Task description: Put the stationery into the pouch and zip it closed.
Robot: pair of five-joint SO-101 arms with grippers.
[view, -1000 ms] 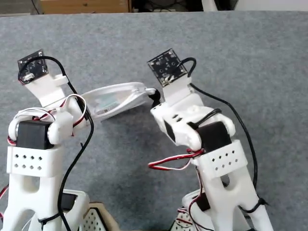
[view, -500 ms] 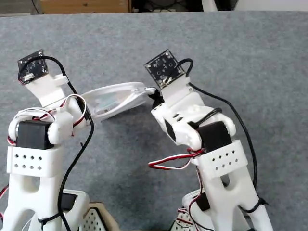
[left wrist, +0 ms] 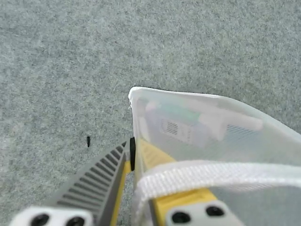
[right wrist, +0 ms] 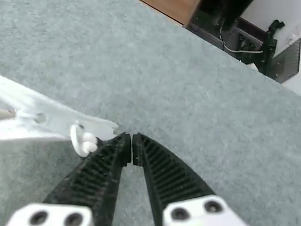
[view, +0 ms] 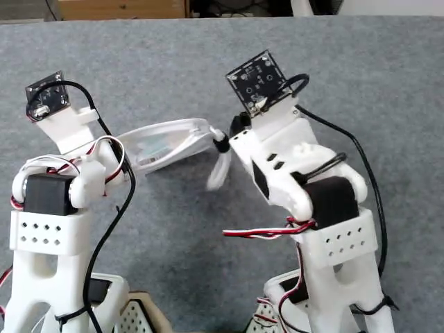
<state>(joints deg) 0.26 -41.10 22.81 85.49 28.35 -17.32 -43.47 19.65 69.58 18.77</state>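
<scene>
1. White see-through pouch [view: 166,142] is sitting between the two arms over the grey felt table [view: 388,83], and the stationery [left wrist: 181,127] is already inside it.
2. We are seeing the left gripper [left wrist: 133,155] clamped on one end of the pouch. At the other end the right gripper [right wrist: 131,140] is pressing its black fingers together with nothing visible between them. The zip pull [right wrist: 82,140] is lying just beside them.
3. We are judging that the right gripper is missing the pull, so drawing away like this would be moving no zip. We cannot tell how far the zip is closed.
4. A sideways tug could be dragging the thin pouch edge out of the left clamp, and an open mouth would be letting stationery slide out.
5. Open felt is lying beyond and to the right of the pouch, with the table's far edge well apart. The tight spot is the gap between the two arms, where the loose wires [view: 257,236] are hanging.
</scene>
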